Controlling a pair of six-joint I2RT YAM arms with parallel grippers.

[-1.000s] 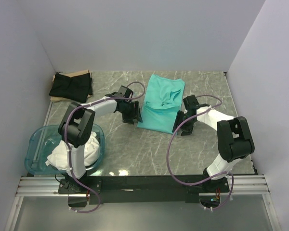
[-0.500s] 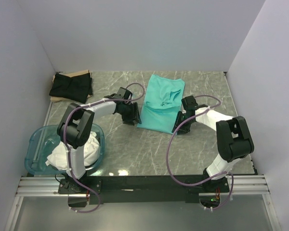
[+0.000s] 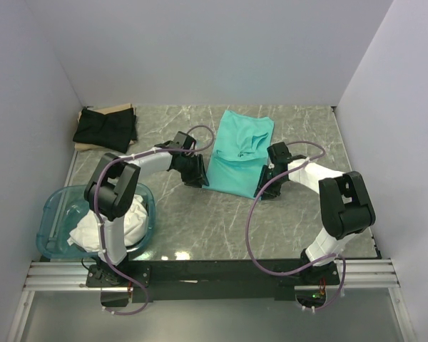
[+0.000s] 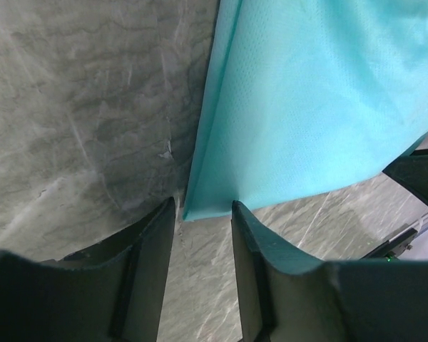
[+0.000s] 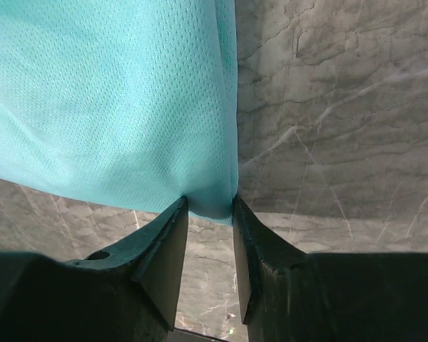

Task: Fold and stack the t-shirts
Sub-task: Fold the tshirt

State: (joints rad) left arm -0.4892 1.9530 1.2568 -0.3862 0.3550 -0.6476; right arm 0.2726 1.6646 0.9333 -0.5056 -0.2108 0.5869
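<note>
The mint-teal t-shirt (image 3: 239, 153) lies flat in the middle of the table (image 3: 200, 228), towards the far edge. It is already narrowed into a long band, with its short hem turned to the near edge. Each arm has gone to one end of that hem, which suits lifting both near corners together and carrying them over to the far end for the next fold. The left gripper (image 4: 203, 206) sits low at the near-left corner. Its fingers are a narrow gap apart and the tip of the cloth is just at their mouth, so it looks set to pinch but is not yet clamped. The right gripper (image 5: 210, 203) is at the near-right corner, equally narrow. Here the hem reaches in between the fingers, though bare table shows in the gap behind it, so I judge it unclosed too. The black t-shirt (image 3: 103, 127) lies folded on a tan cardboard sheet (image 3: 118, 108) in the far-left corner, probably where the stack goes. The white t-shirts (image 3: 132, 217) wait bundled in a blue tub (image 3: 50, 214) at the near-left corner, under the left arm's elbow. Nothing lies on the mint shirt or across the path of the fold.
</note>
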